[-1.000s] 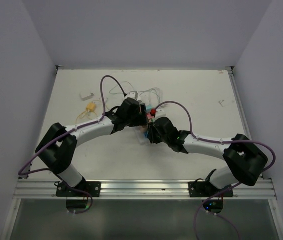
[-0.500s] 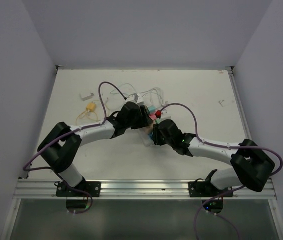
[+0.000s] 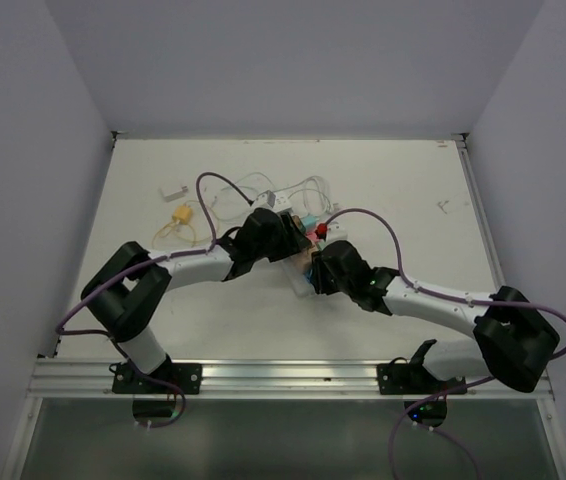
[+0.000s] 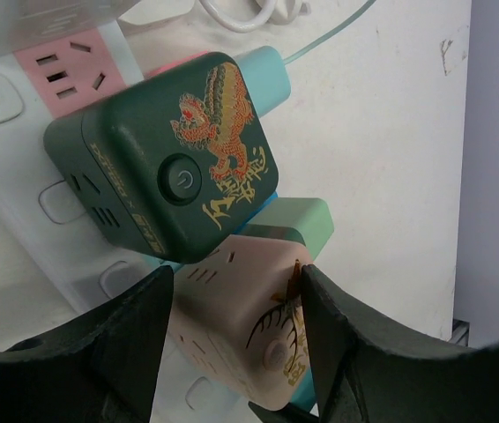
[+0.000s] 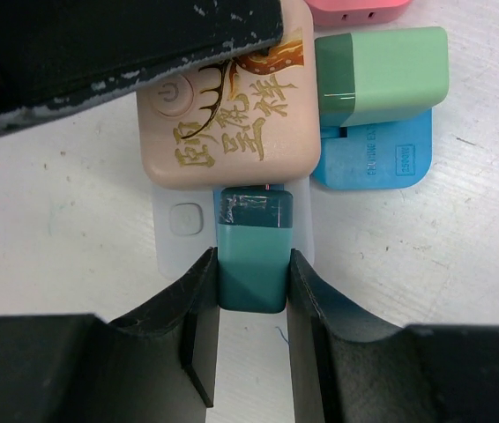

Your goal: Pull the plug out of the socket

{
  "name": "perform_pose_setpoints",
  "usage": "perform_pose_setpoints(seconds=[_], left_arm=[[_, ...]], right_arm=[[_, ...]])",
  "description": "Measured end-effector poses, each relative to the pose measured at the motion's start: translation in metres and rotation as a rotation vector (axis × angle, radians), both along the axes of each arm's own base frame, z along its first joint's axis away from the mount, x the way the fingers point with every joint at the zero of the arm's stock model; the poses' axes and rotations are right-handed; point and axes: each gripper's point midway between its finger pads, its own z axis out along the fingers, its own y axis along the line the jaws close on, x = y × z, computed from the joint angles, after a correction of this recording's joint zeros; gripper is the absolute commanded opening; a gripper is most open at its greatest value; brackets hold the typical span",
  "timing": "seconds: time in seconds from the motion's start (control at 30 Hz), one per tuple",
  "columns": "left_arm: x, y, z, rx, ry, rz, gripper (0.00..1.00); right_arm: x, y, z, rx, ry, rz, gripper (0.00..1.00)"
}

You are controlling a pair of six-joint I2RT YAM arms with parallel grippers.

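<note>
The power strip (image 5: 183, 220) lies near the middle of the counter. Its long axis runs from the far edge toward the near edge, slanted a little to the right. A teal plug (image 5: 251, 238) sits in the outlet at the end nearest the near edge, and it lies straight ahead of the right gripper (image 5: 251, 264), between the two fingers (image 5: 198, 317). The fingers are closed on the plug's two sides, with no gap showing. The right arm is the one on this plug, so the pull looks like its job.

The left gripper (image 4: 236, 282) comes in from the far-left side and straddles a pink cube adapter (image 4: 241, 352) in the next outlet. Its fingers are only partly closed but appear to clamp the cube's sides, probably to steady the strip. A dark green cube adapter (image 4: 166, 176) sits just beyond it.
</note>
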Motion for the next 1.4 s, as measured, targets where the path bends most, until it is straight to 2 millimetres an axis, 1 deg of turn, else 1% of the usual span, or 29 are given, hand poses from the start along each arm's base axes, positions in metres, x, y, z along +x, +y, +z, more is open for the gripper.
perform_pose_setpoints(seconds=[0.33,0.63,0.67,0.73,0.83,0.97,1.03,1.1,1.17,1.23,1.33,1.37,1.4], left_arm=[[0.008,-0.013,-0.004,-0.056,0.025,0.02,0.6],[0.006,-0.02,-0.005,-0.084,0.044,-0.017,0.59],[0.007,-0.021,-0.005,-0.084,0.043,-0.018,0.59],[0.014,-0.017,-0.006,-0.081,0.034,0.001,0.59],[0.029,-0.009,-0.004,-0.08,0.01,0.047,0.59],[0.04,-0.001,-0.004,-0.074,-0.007,0.087,0.59],[0.042,0.001,-0.003,-0.069,-0.015,0.094,0.6],[0.042,0.002,0.0,-0.063,-0.023,0.093,0.6],[0.041,0.006,0.002,-0.041,-0.033,0.09,0.61],[0.04,0.012,0.004,-0.008,-0.043,0.086,0.62],[0.037,0.023,0.006,0.047,-0.053,0.078,0.64],[0.035,0.028,0.007,0.065,-0.056,0.076,0.64],[0.033,0.033,0.007,0.084,-0.059,0.074,0.65]], right_arm=[[-0.007,-0.006,-0.002,-0.04,0.04,0.023,0.0],[-0.015,-0.013,-0.002,-0.056,0.05,0.043,0.0],[-0.019,-0.015,-0.002,-0.061,0.061,0.052,0.0],[-0.034,-0.018,-0.002,-0.061,0.091,0.094,0.0],[-0.054,-0.024,-0.007,-0.076,0.142,0.143,0.0],[-0.068,-0.032,-0.016,-0.109,0.198,0.165,0.0],[-0.07,-0.035,-0.018,-0.123,0.209,0.162,0.0],[-0.07,-0.04,-0.019,-0.138,0.208,0.147,0.0],[-0.064,-0.048,-0.019,-0.148,0.206,0.108,0.0],[-0.051,-0.06,-0.019,-0.145,0.208,0.036,0.0],[-0.026,-0.087,-0.02,-0.125,0.213,-0.11,0.0],[-0.015,-0.099,-0.021,-0.118,0.216,-0.17,0.0],[-0.009,-0.105,-0.021,-0.111,0.216,-0.201,0.0]])
